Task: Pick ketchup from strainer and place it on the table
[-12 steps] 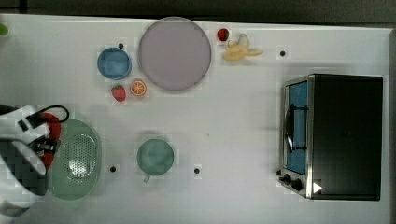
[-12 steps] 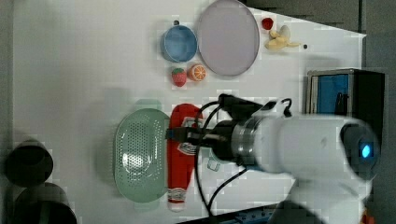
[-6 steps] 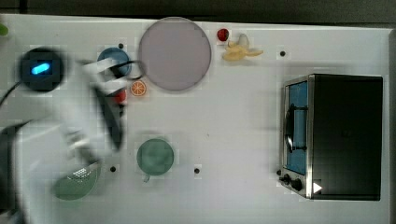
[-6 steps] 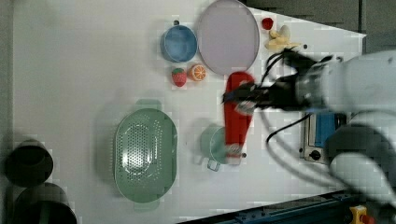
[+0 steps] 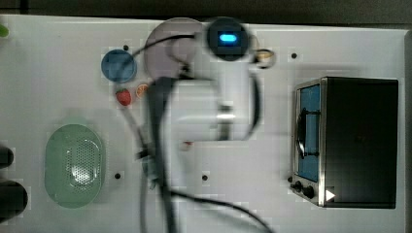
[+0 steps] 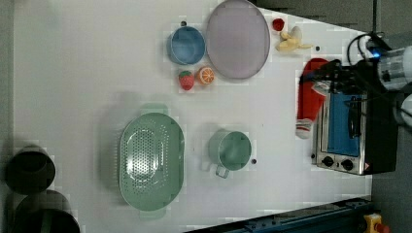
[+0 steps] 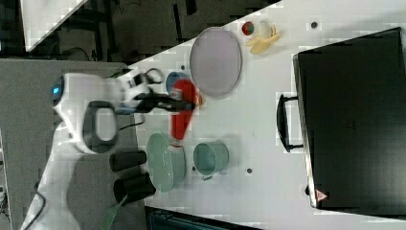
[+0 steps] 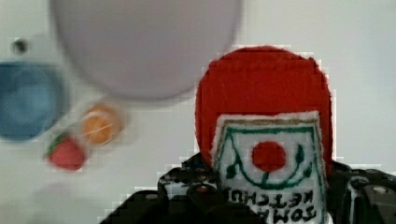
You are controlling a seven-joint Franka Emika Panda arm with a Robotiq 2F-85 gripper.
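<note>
The ketchup [image 8: 266,93], a red bottle with a white-and-red label, is clamped between my gripper's [image 8: 271,200] black fingers. In the left view the ketchup [image 6: 310,97] hangs above the table [image 6: 73,73], cap end toward the left view's bottom, left of the oven, with the gripper [image 6: 330,80] shut on its upper part. In the right view the ketchup [image 7: 182,115] hangs off the gripper [image 7: 167,103]. The pale green strainer [image 6: 151,162] [image 5: 74,165] [image 7: 165,163] lies empty, well away from the bottle.
A toaster oven [image 6: 350,131] [image 5: 350,141] stands some way from the bottle. A teal mug [image 6: 232,150] sits between strainer and oven. A lilac plate [image 6: 238,39], blue bowl [image 6: 187,46], strawberry [image 6: 186,80], orange slice [image 6: 206,75] and banana [image 6: 290,42] lie on the table. Black cylinders [image 6: 29,170] stand beyond the strainer.
The ketchup has gone from beside the strainer, past the mug, to above the middle of the table, toward the left view's right, held by the gripper throughout. The strainer stays put.
</note>
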